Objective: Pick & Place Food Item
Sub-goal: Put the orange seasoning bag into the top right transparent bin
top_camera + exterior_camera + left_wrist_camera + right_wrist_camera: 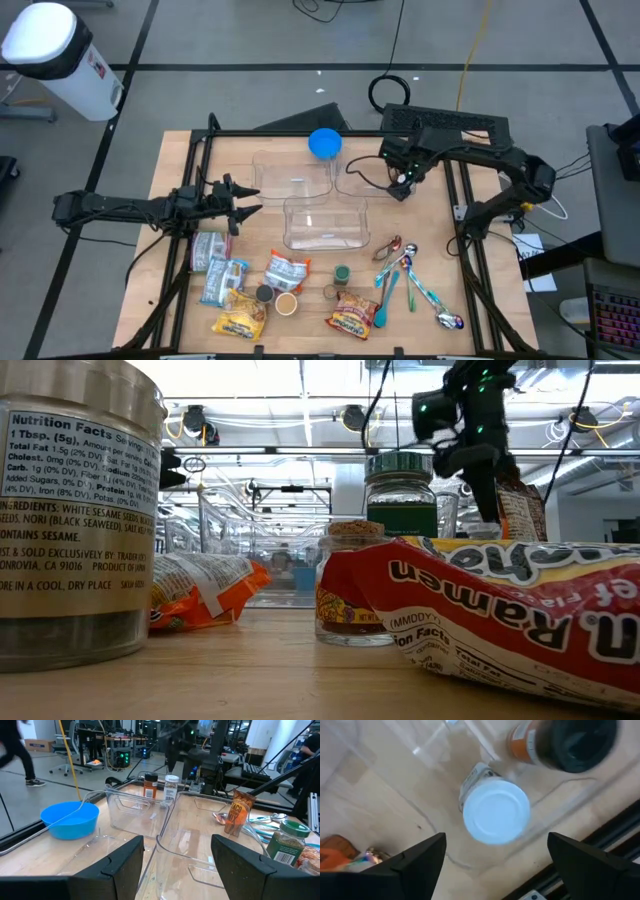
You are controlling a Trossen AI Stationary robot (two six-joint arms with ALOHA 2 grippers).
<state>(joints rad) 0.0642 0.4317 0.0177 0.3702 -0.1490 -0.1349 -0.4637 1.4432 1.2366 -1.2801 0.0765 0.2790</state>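
Note:
A white-lidded jar (496, 817) and an orange-labelled jar with a dark lid (560, 742) stand upright in the far-right clear container (362, 178); both also show in the left wrist view (171, 785). My right gripper (495, 851) hangs open above the white-lidded jar, pointing down and touching nothing. My left gripper (177, 857) is open and empty at the table's left (246, 200), pointing toward the clear containers. Food packets (288, 270) and small jars (342, 273) lie near the front edge.
Two more clear containers stand at the centre (325, 222) and far centre (292, 175), with a blue bowl (324, 143) behind them. Spoons and utensils (412, 280) lie front right. A ramen packet (500, 620), a tin (70, 510) and a green-lidded jar (400, 490) crowd the front.

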